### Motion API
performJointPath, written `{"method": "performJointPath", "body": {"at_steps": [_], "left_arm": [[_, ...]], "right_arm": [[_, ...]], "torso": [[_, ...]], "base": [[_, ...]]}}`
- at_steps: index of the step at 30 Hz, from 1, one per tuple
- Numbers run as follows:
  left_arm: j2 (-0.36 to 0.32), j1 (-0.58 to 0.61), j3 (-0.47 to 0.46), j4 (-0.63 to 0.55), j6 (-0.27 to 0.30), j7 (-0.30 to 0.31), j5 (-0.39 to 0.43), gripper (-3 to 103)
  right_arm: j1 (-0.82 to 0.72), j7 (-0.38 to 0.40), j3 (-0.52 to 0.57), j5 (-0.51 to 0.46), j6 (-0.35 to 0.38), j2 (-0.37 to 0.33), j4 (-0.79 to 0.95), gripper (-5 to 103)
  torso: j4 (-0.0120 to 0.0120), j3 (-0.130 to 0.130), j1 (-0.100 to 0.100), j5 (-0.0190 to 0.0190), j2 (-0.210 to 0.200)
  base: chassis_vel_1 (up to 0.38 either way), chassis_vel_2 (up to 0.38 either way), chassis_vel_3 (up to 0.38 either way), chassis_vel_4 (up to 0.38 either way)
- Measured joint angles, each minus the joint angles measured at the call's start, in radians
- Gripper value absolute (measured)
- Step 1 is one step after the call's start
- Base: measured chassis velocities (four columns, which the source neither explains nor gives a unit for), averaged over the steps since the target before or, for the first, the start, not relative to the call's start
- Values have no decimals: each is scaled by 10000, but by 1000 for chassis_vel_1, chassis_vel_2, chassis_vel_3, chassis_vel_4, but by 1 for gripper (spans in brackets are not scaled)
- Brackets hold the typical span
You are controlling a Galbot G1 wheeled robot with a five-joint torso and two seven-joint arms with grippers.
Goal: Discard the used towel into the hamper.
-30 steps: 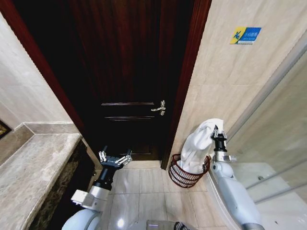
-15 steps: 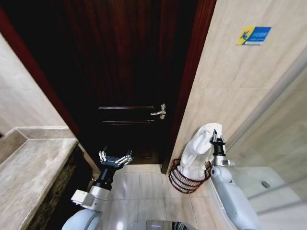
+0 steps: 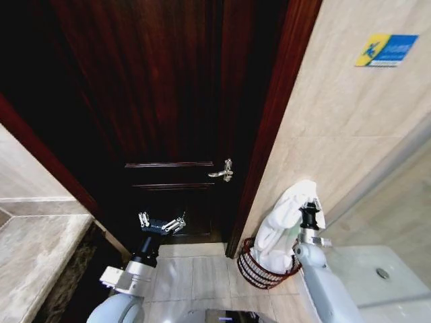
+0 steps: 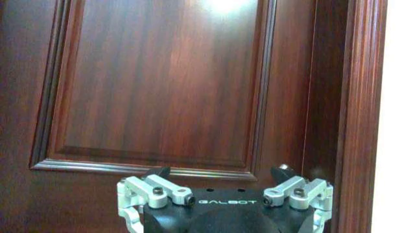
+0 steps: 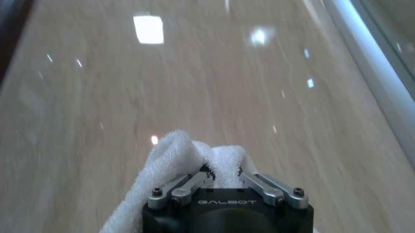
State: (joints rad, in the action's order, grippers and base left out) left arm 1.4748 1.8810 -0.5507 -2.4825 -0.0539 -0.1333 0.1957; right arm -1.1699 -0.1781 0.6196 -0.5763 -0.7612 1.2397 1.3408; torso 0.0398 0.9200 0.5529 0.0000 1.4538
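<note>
My right pincer (image 3: 309, 203) stands at the lower right of the head frame, pointing up, with its fingers clamped on the top fold of the white towel (image 3: 283, 222). The towel hangs from that grip in a long drape, bulging out to the left of my forearm, and its lower end sinks inside the hamper (image 3: 259, 266). The hamper sits on the tiled floor (image 3: 202, 276) at the bottom of the frame, just right of centre, tucked against the beige wall (image 3: 337, 134) and beside the dark red door frame (image 3: 269, 141); its reddish ribs and rolled rim show below the cloth. In the right wrist view my right pincer (image 5: 220, 174) is closed narrow on a bunched knot of the towel (image 5: 172, 150), which rises just above the fingertips, with the glossy beige wall behind. My left pincer (image 3: 161, 222) is at the lower left of centre in the head frame, held out toward the dark wooden door (image 3: 168, 101), spread wide and gripping nothing. In the left wrist view my left pincer (image 4: 224, 180) shows its 2 fingers far apart against the door's panel moulding. The metal door handle (image 3: 222, 171) sits near the middle of the head frame, above and between my 2 arms. A stone table (image 3: 34, 256) edge runs along the lower left corner.
</note>
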Motion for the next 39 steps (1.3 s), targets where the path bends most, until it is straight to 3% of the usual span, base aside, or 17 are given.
{"method": "performJointPath", "body": {"at_steps": [5, 22, 28, 39], "left_arm": [[2, 1, 0, 0, 0, 0, 0, 100], [1, 0, 0, 0, 0, 0, 0, 100], [1, 1, 0, 0, 0, 0, 0, 100], [2, 1, 0, 0, 0, 0, 0, 100]], "right_arm": [[-341, -1, 97, 5, 325, 137, -149, 10], [-670, -402, -103, -294, 1013, -11, -1890, 10], [-248, -682, -320, -338, 1306, -112, -3358, 10], [151, -725, -560, -299, 2071, 114, -4347, 10]], "torso": [[8, 0, -4, 2, 0], [-1, 1, -1, 0, -1], [0, 1, -1, -2, -1], [1, 1, -1, 0, -1]], "base": [[0, 0, 0, 0], [0, 0, 0, 0], [0, 0, 0, 0], [0, 0, 0, 0]]}}
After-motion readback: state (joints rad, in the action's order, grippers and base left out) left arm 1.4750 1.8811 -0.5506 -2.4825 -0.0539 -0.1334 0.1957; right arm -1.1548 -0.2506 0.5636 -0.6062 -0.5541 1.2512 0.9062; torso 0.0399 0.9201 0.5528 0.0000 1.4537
